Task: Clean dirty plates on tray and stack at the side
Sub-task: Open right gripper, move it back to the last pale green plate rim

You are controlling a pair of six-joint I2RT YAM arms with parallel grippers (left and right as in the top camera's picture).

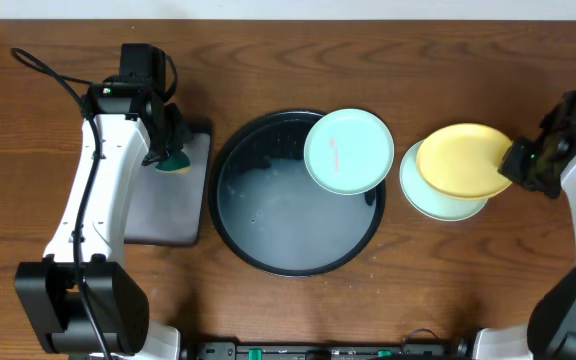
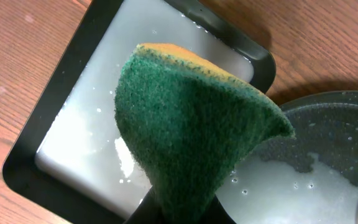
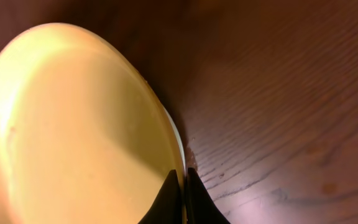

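The round black tray (image 1: 238, 215) lies mid-table with a wet film in it. A mint plate (image 1: 348, 150) bearing a small pink smear rests tilted on the tray's upper right rim. To the right of the tray a yellow plate (image 1: 463, 160) sits over another mint plate (image 1: 438, 203) on the table. My right gripper (image 1: 513, 160) is shut on the yellow plate's (image 3: 73, 130) right rim, one finger on each side of the edge. My left gripper (image 1: 173, 155) is shut on a green and yellow sponge (image 2: 191, 130), held over the grey rectangular tray (image 2: 79, 87).
The dark grey rectangular tray (image 1: 168, 215) with milky water lies left of the round tray, under the left arm. Bare wooden table (image 3: 278, 93) lies around the plates. A black cable (image 1: 48, 70) runs at the far left.
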